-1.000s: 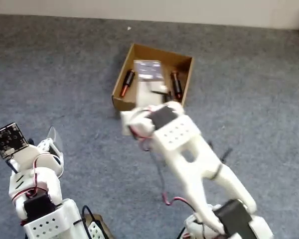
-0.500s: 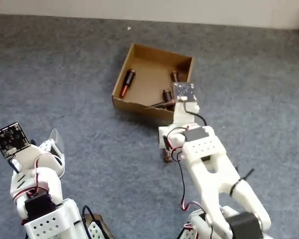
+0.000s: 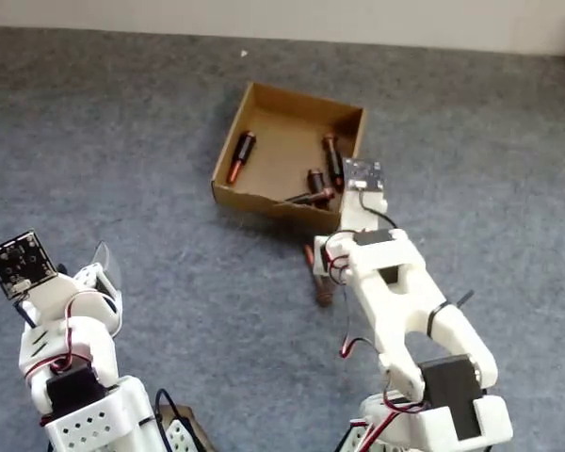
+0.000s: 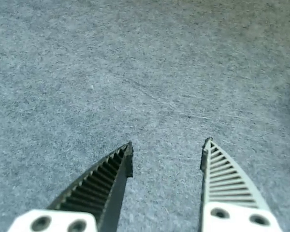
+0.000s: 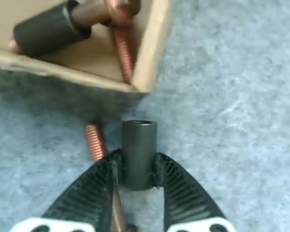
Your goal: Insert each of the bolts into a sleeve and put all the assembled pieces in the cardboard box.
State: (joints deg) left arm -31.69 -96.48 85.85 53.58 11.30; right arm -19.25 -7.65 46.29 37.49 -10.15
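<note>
Two fingers [image 5: 87,193] of the right gripper [image 5: 135,157] pinched a dark sleeve [image 5: 139,140], its open end jutting past their tips, just outside the cardboard box [image 5: 152,48] corner. A bolt [image 5: 93,141] lay alongside. The left gripper [image 4: 168,144] gaped, empty.

Counter [image 3: 122,122] covered in grey, short-pile carpet — even, soft light. Pale strip [image 3: 358,19] runs along the far edge — wall or board, cannot tell.
</note>
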